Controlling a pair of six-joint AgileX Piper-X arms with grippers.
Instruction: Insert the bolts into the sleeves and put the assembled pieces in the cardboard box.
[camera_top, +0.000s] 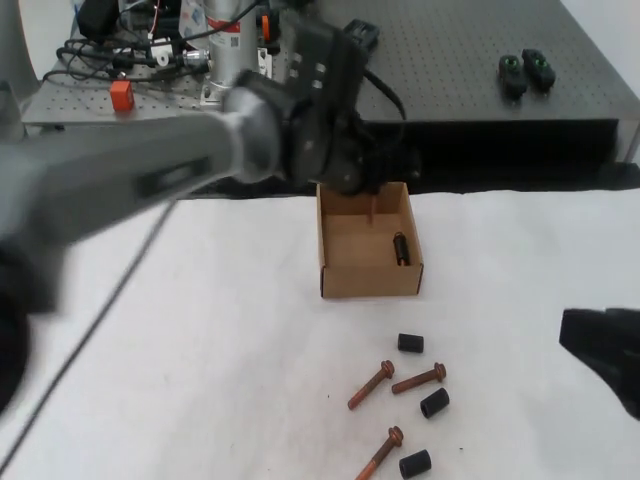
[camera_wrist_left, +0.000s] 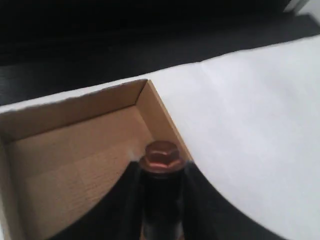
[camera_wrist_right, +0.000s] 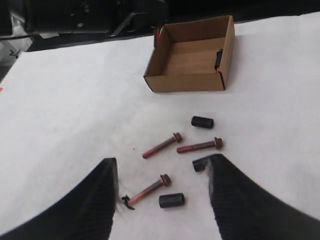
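The cardboard box (camera_top: 370, 283) stands open at mid-table, with one dark assembled piece (camera_top: 401, 248) lying inside by its right wall. My left gripper (camera_top: 362, 188) hangs over the box's far edge, shut on a copper bolt (camera_wrist_left: 160, 155) seated in a black sleeve (camera_wrist_left: 161, 200). It sits above the box's inner corner (camera_wrist_left: 142, 107). Three loose bolts (camera_wrist_right: 162, 146) (camera_wrist_right: 200, 146) (camera_wrist_right: 148, 189) and three black sleeves (camera_wrist_right: 202, 122) (camera_wrist_right: 172, 200) (camera_wrist_right: 198, 165) lie on the white cloth in front of the box (camera_wrist_right: 187, 82). My right gripper (camera_wrist_right: 160, 162) is open above them, and shows at the right edge (camera_top: 605, 350).
A dark perforated bench (camera_top: 450, 60) runs behind the white cloth, with cables and an orange block (camera_top: 121, 95) at its left and two small black-green parts (camera_top: 525, 70) at its right. The left arm's long body (camera_top: 120, 180) spans the left half of the table.
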